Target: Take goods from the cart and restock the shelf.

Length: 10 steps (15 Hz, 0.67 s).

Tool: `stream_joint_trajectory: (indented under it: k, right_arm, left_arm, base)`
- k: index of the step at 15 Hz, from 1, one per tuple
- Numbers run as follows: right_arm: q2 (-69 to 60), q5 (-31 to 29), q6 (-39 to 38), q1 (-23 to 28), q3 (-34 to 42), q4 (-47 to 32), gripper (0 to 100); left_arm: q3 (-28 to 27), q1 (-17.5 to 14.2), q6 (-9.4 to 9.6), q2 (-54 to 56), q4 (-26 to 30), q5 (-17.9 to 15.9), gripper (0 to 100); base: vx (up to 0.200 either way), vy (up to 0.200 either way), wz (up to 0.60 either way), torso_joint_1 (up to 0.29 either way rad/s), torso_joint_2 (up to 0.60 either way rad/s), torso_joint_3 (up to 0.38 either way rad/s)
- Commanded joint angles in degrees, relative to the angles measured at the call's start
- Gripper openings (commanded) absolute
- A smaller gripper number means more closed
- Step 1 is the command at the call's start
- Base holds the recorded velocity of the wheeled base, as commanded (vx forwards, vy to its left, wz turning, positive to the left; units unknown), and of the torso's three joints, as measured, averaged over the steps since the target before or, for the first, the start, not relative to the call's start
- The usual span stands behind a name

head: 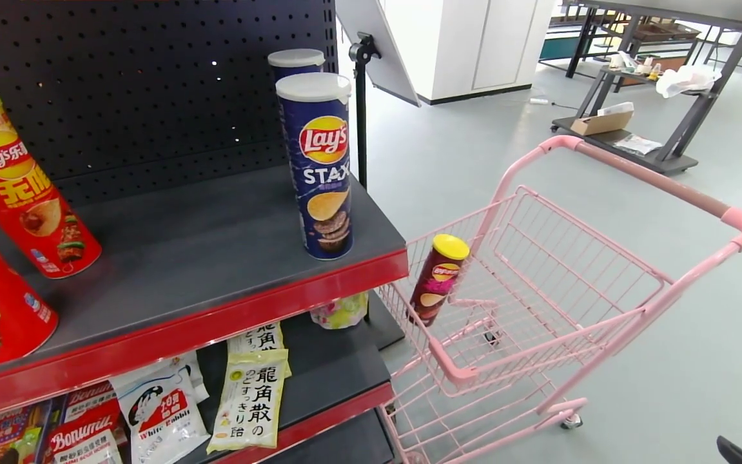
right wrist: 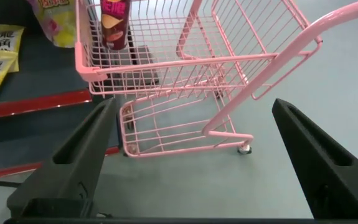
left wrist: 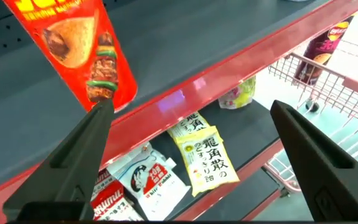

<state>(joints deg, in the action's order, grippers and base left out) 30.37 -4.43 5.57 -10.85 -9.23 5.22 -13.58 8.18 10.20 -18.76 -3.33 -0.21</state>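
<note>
Maroon chip can [head: 438, 278], seemingly leaning, in the pink cart [head: 641, 174].
Left gripper [left wrist: 191, 107] wide by 1 red can [left wrist: 85, 56], right gripper [right wrist: 194, 102] wide over the cart; head view adds 2 blue cans [head: 316, 167] on the shelf [head: 216, 225].

**Bare Board Between the Cans; Basket Open Above**

On the upper shelf [head: 203, 238], a wide stretch of bare board runs between the red cans [head: 26, 193] at the left and two blue cans [head: 320, 167] at the right edge. The pegboard [head: 119, 84] closes the far side. Right of the shelf, the pink cart [head: 449, 368] is open from above. Wire walls and the handle [head: 654, 180] ring it, and a maroon can [head: 438, 280] leans at its left wall.
</note>
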Motion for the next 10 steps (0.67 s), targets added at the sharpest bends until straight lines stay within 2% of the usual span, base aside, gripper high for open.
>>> stream_joint_trajectory:
  k: [1,3,4,5,6,8,10]
  right_arm:
    - [6.64,0.12,-0.30,0.30,-1.32,1.02,100]
    - [17.36,1.52,-2.14,0.21,-6.24,5.42,100]
    - [23.33,1.88,-4.43,0.04,-7.82,10.78,100]
    - [31.86,2.84,-7.59,-0.66,-8.88,21.41,100]
    - [37.92,3.37,-7.86,-0.75,-9.32,27.39,100]
    - [48.47,3.63,-7.77,-0.84,-12.04,33.19,100]
    - [57.26,6.27,-7.86,-0.49,-16.96,34.42,100]
  left_arm:
    - [-0.39,-0.01,0.26,5.49,2.54,-0.06,100]
    - [-0.83,-0.01,0.69,12.08,7.63,-0.06,100]
    - [-0.83,-0.01,0.78,13.49,9.13,0.21,100]
    - [-1.89,-0.01,0.78,13.40,9.30,0.12,100]
    - [-1.98,-0.01,0.78,13.40,9.48,-0.06,100]
    - [-1.98,-0.01,0.34,13.40,9.39,-0.06,100]
    - [-1.80,-0.01,-0.18,13.40,9.39,-0.41,100]
  base:
    - [0.000,0.000,0.00,-0.027,0.09,0.061]
    - [0.000,0.000,0.00,-0.011,0.03,0.021]
    - [0.000,0.000,0.00,0.000,0.00,0.000]
    - [0.000,0.000,0.00,0.000,0.00,0.000]
    - [0.000,0.000,0.00,0.000,0.00,0.000]
    - [0.000,0.000,0.00,0.000,0.00,0.000]
    - [0.000,0.000,0.00,0.000,0.00,0.000]
